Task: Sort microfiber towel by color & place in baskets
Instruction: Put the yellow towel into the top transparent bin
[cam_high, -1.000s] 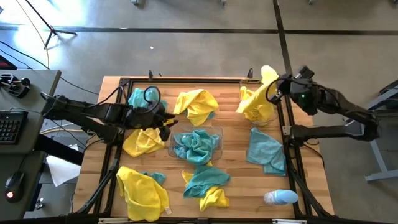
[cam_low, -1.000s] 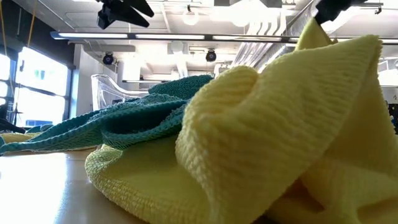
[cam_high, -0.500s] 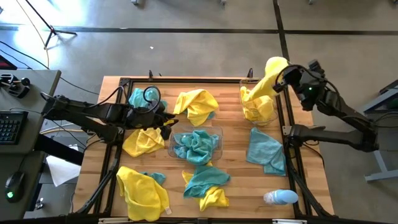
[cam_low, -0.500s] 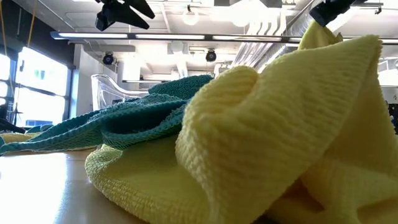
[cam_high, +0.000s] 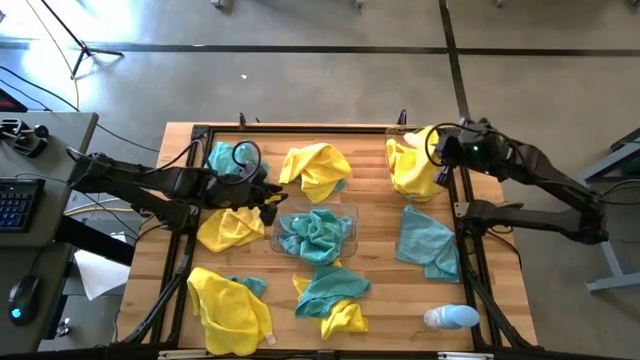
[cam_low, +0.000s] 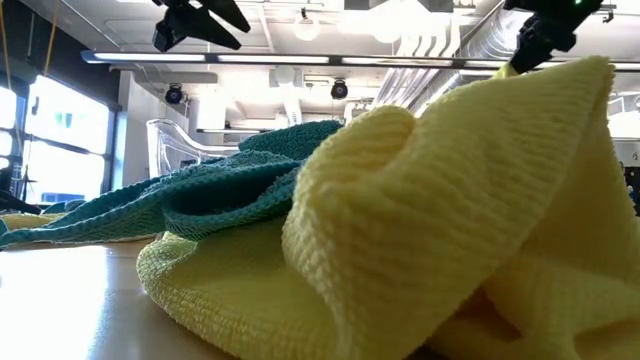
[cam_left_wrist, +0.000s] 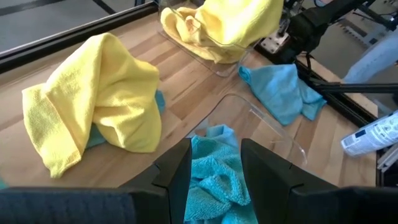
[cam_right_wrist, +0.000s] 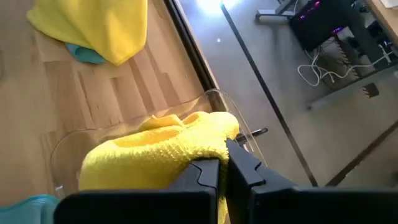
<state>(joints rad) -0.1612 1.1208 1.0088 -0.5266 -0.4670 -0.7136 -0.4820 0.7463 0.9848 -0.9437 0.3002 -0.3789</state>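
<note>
My right gripper (cam_high: 438, 150) is shut on a yellow microfiber towel (cam_high: 412, 165) over the clear basket (cam_right_wrist: 211, 93) at the table's far right corner. That basket holds more yellow cloth. My left gripper (cam_high: 266, 200) hovers open at the left edge of the middle basket (cam_high: 351, 212), where teal towels (cam_left_wrist: 214, 180) lie bunched, showing below the gap between its fingers. Loose yellow and teal towels lie about the table. My right gripper pinches a bunched upper fold of the yellow towel (cam_right_wrist: 208, 146) between its two shut fingers. The fingers slant down from the table's right side. The towel drapes below them, its lower part lying in the far right basket on the yellow cloth there.
Loose towels lie on the wood: yellow (cam_high: 316, 170), teal (cam_high: 224, 157), yellow (cam_high: 230, 228), yellow (cam_high: 230, 310), teal (cam_high: 332, 287) and teal (cam_high: 430, 245). A pale bottle (cam_high: 450, 317) lies at the near right. A dark frame (cam_high: 300, 129) borders the table.
My right gripper first swung up past the table's far edge with the yellow towel, then came down toward the far right basket. The towel, which hung high, has sunk onto the yellow cloth in that basket.
</note>
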